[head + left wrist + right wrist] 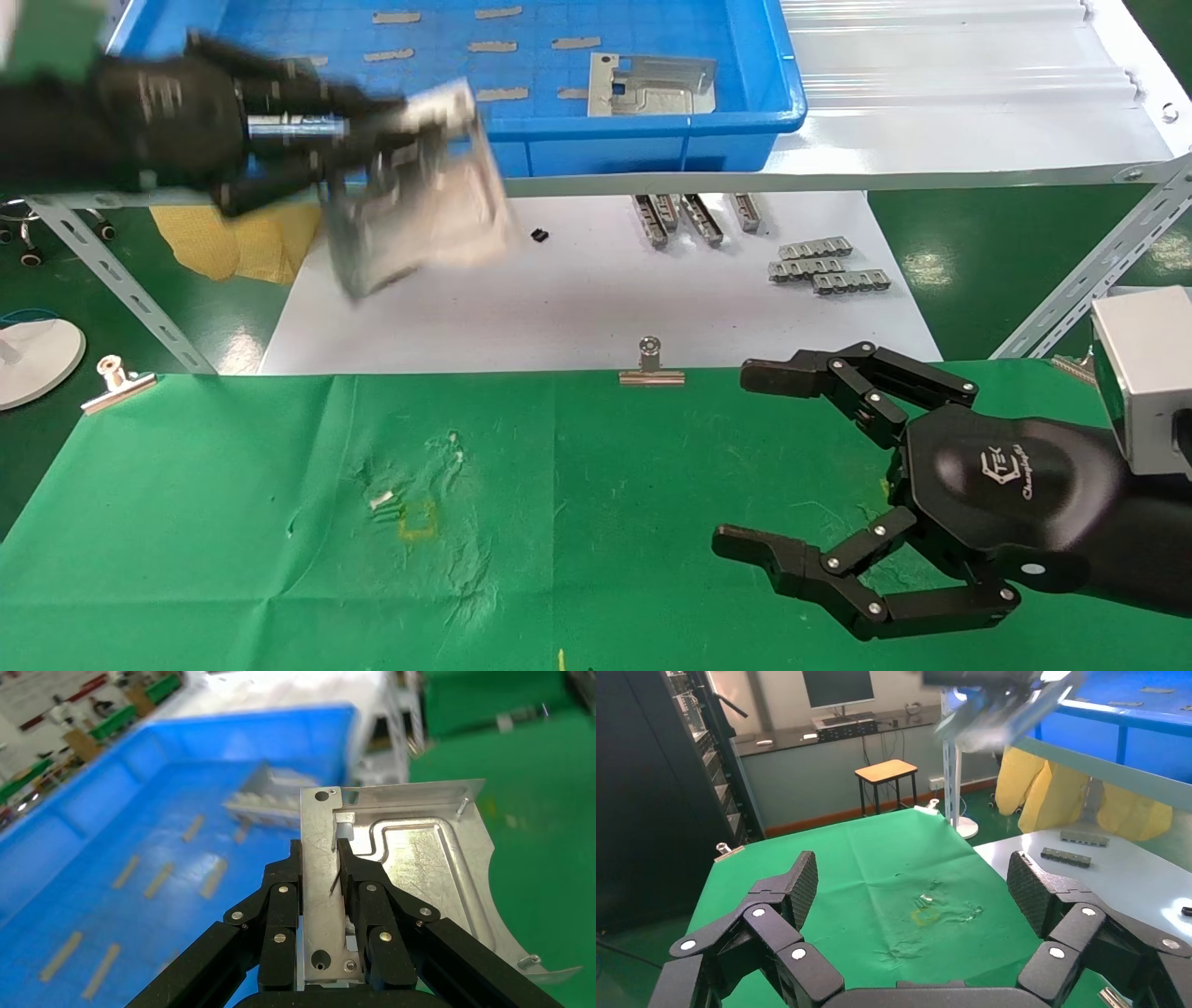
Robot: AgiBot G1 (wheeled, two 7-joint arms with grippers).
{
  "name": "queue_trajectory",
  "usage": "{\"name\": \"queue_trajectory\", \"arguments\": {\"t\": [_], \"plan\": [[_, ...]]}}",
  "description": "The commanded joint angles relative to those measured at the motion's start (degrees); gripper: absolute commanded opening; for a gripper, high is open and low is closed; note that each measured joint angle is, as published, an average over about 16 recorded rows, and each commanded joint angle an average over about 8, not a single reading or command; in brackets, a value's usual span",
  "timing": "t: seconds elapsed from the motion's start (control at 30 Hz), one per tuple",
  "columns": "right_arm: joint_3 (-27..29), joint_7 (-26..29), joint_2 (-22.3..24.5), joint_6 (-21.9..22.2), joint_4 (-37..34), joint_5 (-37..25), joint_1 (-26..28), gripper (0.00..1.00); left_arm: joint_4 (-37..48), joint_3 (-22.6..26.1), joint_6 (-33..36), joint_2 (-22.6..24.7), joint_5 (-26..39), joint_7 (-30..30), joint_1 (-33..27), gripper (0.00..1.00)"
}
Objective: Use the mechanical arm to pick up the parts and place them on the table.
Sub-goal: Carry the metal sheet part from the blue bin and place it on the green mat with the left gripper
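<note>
Nearest the robot lies a table [233,559] covered in wrinkled green cloth, held by silver clips [651,365] along its far edge; beyond it sits a white tabletop [577,298] carrying small grey bars [827,270], and farther still a blue tray [745,102] on a raised shelf. Seen from the right wrist, the room behind holds a small stool [885,771], a monitor [838,686] on a counter, and yellow sacks [1046,797].

Left gripper [336,855] hangs in the air in front of the tray, above the white tabletop; its fingers are pinched on the flat edge of a silver part [415,860], which juts out beyond the fingertips, tilted; a second part [652,84] lies in the tray, well apart from this gripper.

Right gripper [745,457] hovers well above the green cloth, fingers spread wide, holding nothing.
</note>
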Motion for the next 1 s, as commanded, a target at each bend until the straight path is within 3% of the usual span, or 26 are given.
{"name": "queue_trajectory", "arguments": {"t": [0.03, 0.17, 0.3, 0.73, 0.8, 1.0], "plan": [[0.0, 0.0, 0.0, 0.0, 0.0, 0.0, 0.0, 1.00, -4.0, 1.1, 0.5, -1.8, -1.3, 1.6, 2.3, 0.00], [0.0, 0.0, 0.0, 0.0, 0.0, 0.0, 0.0, 1.00, -12.5, 6.1, 0.0, -5.3, -5.2, 3.3, 8.2, 0.00], [0.0, 0.0, 0.0, 0.0, 0.0, 0.0, 0.0, 1.00, -15.2, 10.8, -0.6, -6.3, -5.5, 6.3, 11.3, 0.00], [0.0, 0.0, 0.0, 0.0, 0.0, 0.0, 0.0, 1.00, -3.0, 18.3, -2.7, -0.8, 0.0, 17.0, 11.9, 0.01], [0.0, 0.0, 0.0, 0.0, 0.0, 0.0, 0.0, 1.00, -0.7, 18.6, -2.9, 0.1, 0.4, 18.5, 11.7, 0.14], [0.0, 0.0, 0.0, 0.0, 0.0, 0.0, 0.0, 1.00, 5.1, 19.4, -3.6, 2.8, 1.5, 22.5, 11.2, 0.88]]}}
